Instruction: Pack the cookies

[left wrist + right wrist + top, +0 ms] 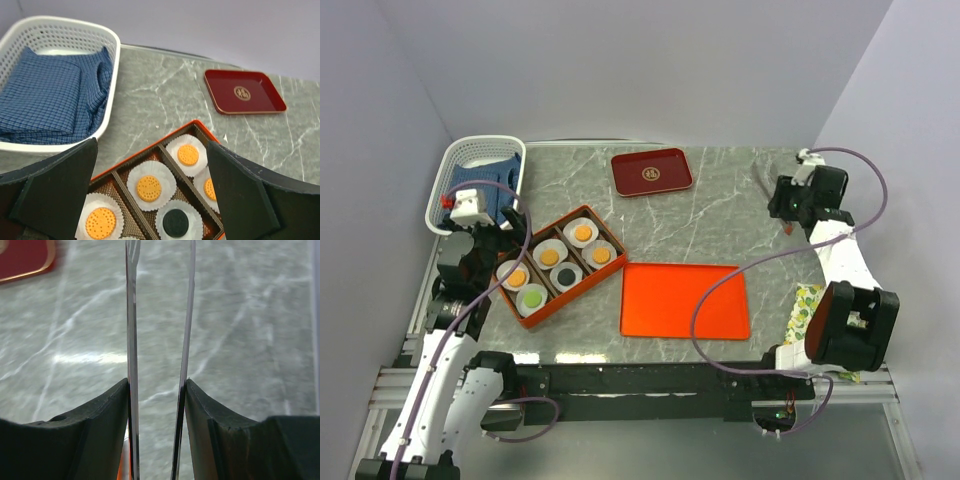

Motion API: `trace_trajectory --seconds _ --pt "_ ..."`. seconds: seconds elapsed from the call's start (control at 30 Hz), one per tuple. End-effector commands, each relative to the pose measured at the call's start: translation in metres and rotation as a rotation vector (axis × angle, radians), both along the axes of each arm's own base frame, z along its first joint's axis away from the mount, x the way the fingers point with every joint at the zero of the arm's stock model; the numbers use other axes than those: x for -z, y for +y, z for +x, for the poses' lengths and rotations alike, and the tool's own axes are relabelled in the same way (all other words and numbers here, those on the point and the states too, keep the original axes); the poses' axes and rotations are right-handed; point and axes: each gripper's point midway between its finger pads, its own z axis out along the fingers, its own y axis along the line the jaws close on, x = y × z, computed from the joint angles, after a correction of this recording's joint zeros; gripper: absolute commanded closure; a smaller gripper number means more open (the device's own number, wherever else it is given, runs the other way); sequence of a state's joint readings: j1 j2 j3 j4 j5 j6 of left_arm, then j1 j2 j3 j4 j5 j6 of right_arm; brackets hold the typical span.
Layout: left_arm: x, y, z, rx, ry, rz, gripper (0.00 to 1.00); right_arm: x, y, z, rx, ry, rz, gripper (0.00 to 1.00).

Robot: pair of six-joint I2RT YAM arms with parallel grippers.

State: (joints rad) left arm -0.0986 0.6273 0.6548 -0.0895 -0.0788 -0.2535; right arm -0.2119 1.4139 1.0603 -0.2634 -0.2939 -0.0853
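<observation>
Six cookies sit in white paper cups inside an orange box [584,208]: orange ones [583,232], [601,255], [549,257], one black [567,275], one green [532,297]. My left gripper [487,250] hovers at the box's left end, wide open and holding nothing. Its wrist view looks down on the box rim [150,145], orange cookies [149,188] and the black cookie [175,222] between the jaws of the left gripper [152,150]. My right gripper [798,208] hangs at the far right, part open, holding metal tongs [132,315], whose two blades point down at the marble from the right gripper [157,385].
An orange lid [685,300] lies flat right of the box. A dark red tray [651,172] sits at the back centre. A white basket [480,150] holding blue cloth [50,95] stands at the back left. A patterned cloth [807,305] lies at the right edge.
</observation>
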Motion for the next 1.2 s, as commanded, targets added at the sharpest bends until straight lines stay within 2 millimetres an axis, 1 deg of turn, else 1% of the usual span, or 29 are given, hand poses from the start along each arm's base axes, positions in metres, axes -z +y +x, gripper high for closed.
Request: trace_trajectory --seconds 0.0,0.03,0.1,0.13,0.17,0.27,0.3,0.43,0.47,0.53,0.63,0.7,0.73,0.8,0.83,0.9,0.93,0.97,1.03,1.07,1.1,1.17 --pt "-0.019 -0.011 0.000 0.061 -0.050 -0.019 0.03 -0.001 -0.034 0.021 0.111 -0.086 -0.048 0.47" --pt "-0.019 -0.011 0.000 0.063 -0.052 -0.019 0.04 -0.001 -0.040 0.022 0.125 -0.089 -0.043 0.47" --pt "-0.018 -0.012 0.001 0.067 -0.047 -0.019 0.04 0.009 -0.047 0.024 0.143 -0.065 -0.029 0.47" --pt "-0.017 -0.012 0.001 0.067 -0.041 -0.020 0.03 0.012 -0.055 0.024 0.162 -0.059 -0.031 0.47" --pt "-0.016 -0.012 0.002 0.067 -0.038 -0.019 0.04 0.023 -0.058 0.026 0.167 -0.034 -0.026 0.47" --pt "-0.011 -0.017 0.004 0.094 -0.019 -0.020 0.03 0.042 -0.068 0.024 0.183 0.012 -0.019 0.47" --pt "-0.010 -0.020 0.004 0.111 -0.013 -0.021 0.04 0.045 -0.070 0.023 0.184 0.018 -0.023 0.47" --pt "-0.003 -0.029 0.009 0.155 0.024 -0.020 0.04 0.056 -0.073 0.022 0.177 0.045 -0.032 0.47" --pt "-0.001 -0.030 0.010 0.160 0.032 -0.020 0.03 0.064 -0.073 0.022 0.174 0.067 -0.032 0.47" --pt "0.000 -0.030 0.010 0.164 0.037 -0.020 0.04 0.066 -0.076 0.022 0.174 0.090 -0.037 0.46" --pt "-0.001 -0.030 0.009 0.166 0.028 -0.020 0.04 0.072 -0.078 0.020 0.167 0.110 -0.046 0.46" --pt "-0.001 -0.031 0.009 0.168 0.029 -0.020 0.03 0.082 -0.079 0.016 0.158 0.154 -0.048 0.46" --pt "-0.001 -0.031 0.009 0.171 0.029 -0.021 0.04 0.080 -0.080 0.017 0.155 0.156 -0.050 0.45" --pt "-0.002 -0.032 0.009 0.177 0.028 -0.023 0.04 0.086 -0.082 0.014 0.148 0.193 -0.057 0.44" --pt "-0.001 -0.033 0.008 0.178 0.028 -0.021 0.03 0.084 -0.084 0.016 0.152 0.194 -0.063 0.42" --pt "-0.002 -0.034 0.008 0.186 0.026 -0.023 0.04 0.091 -0.085 0.013 0.143 0.240 -0.069 0.36" --pt "-0.001 -0.035 0.008 0.189 0.030 -0.023 0.04 0.099 -0.086 0.011 0.142 0.268 -0.070 0.35" --pt "0.000 -0.035 0.008 0.193 0.031 -0.024 0.04 0.103 -0.086 0.010 0.133 0.282 -0.078 0.27" --pt "0.001 -0.039 0.009 0.215 0.037 -0.025 0.03 0.108 -0.087 0.007 0.130 0.309 -0.079 0.24" --pt "0.001 -0.041 0.008 0.222 0.041 -0.026 0.04 0.107 -0.088 0.006 0.130 0.310 -0.077 0.19" --pt "0.001 -0.044 0.008 0.241 0.039 -0.028 0.03 0.105 -0.088 0.006 0.130 0.309 -0.077 0.17" --pt "0.001 -0.047 0.007 0.257 0.037 -0.030 0.03 0.091 -0.088 0.008 0.132 0.274 -0.081 0.10"
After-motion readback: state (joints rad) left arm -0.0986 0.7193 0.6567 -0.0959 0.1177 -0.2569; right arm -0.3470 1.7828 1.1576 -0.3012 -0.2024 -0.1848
